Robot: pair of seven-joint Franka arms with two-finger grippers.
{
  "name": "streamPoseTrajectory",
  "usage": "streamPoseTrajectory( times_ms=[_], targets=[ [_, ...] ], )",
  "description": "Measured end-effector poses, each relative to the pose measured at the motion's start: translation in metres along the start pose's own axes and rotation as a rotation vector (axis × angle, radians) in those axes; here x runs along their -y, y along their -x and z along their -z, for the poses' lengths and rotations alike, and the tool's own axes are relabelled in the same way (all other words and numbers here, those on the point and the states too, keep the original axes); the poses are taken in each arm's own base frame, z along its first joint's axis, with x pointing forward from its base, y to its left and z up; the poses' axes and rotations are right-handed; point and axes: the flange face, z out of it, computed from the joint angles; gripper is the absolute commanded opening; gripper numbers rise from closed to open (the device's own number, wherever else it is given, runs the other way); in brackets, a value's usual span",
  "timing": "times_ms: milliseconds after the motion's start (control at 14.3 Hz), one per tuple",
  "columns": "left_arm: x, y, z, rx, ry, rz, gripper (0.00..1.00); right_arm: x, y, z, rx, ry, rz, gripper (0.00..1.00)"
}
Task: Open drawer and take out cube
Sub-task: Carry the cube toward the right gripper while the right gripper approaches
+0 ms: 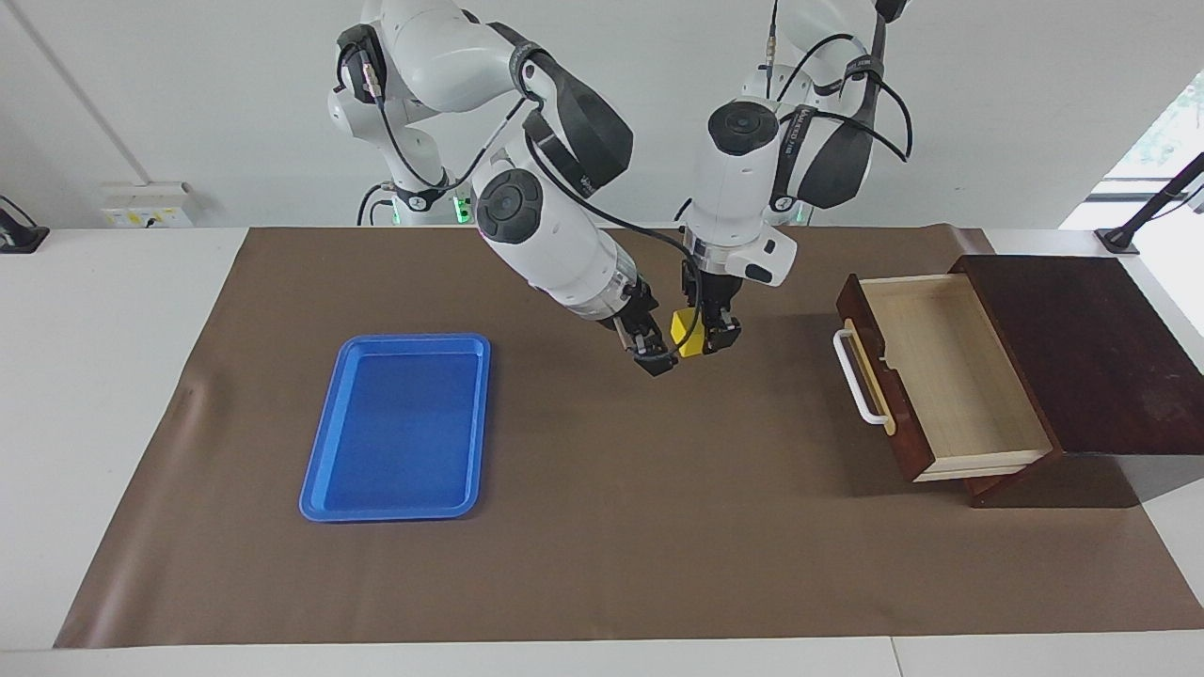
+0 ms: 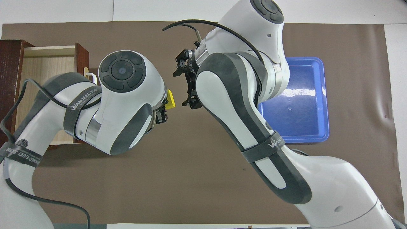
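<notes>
Clamped on the cube [image 1: 688,335], the left gripper [image 1: 707,337] hangs up in the air over the bare brown mat [image 1: 602,527], about the middle of the table, its fingers pointing straight down. Part of the yellow cube sticks out from the grip toward the right arm. The right gripper [image 1: 651,355] is tilted in from the right arm's end, its tips just beside the cube but apart from it, and its jaws stand wide with nothing between them; the overhead view shows the two black fingers [image 2: 178,67] well spread.

Toward the left arm's end, the drawer [image 1: 941,376] is pulled far out of the dark wooden box [image 1: 1091,348]. Its pale wood inside lies bare, and its white bar handle [image 1: 858,378] faces the middle of the table. Toward the right arm's end, a flat blue tray [image 1: 395,425] lies on the mat, well apart from both grippers.
</notes>
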Motion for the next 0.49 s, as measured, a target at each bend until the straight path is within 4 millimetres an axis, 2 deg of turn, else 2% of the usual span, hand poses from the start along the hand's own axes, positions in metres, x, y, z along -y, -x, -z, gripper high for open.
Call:
streamPoseTrajectory(
  times_ms=[491],
  targets=[
    [-0.001, -0.001, -0.0002, 0.0, 0.0, 0.004, 0.0, 0.0012, 0.0045, -0.0078, 0.039, -0.005, 0.016, 0.98]
  ],
)
